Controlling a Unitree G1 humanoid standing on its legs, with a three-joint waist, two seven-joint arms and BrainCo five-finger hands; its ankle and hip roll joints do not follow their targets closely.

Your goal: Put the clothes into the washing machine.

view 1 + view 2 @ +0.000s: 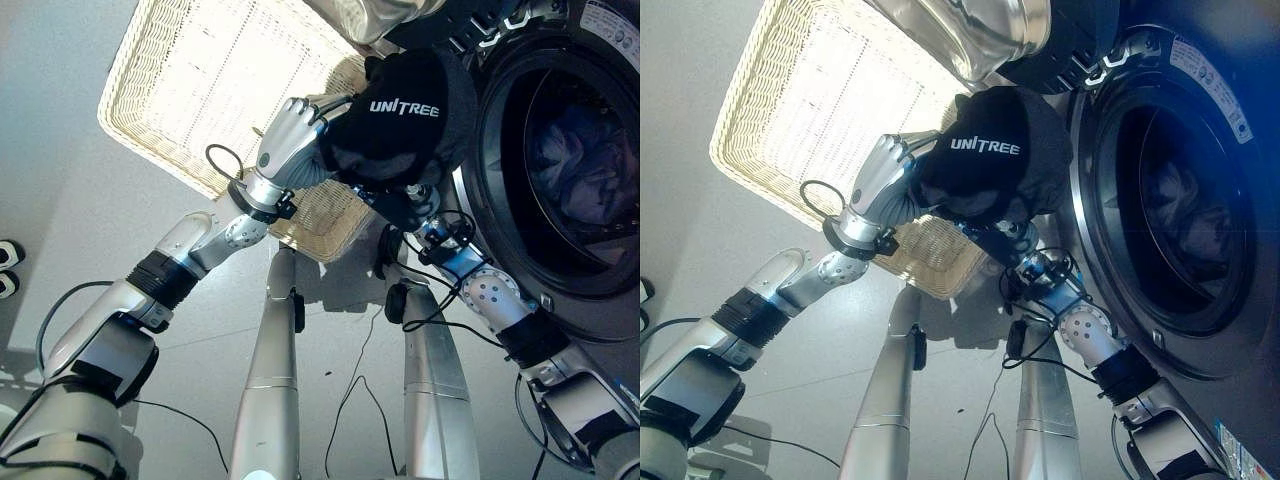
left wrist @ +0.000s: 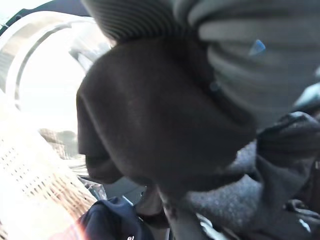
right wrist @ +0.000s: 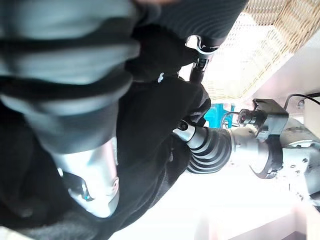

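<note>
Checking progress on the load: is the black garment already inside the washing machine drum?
No, the black garment is bunched between both hands in front of the wicker basket, outside the washing machine opening.

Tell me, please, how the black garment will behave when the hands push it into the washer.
The black garment is probably floppy: it bulges and folds between the left hand and the right hand, so loose parts may hang or catch on the washer rim. It seems light, since it sits bunched without much sagging. The cloth looks matte, so slipping is unlikely.
</note>
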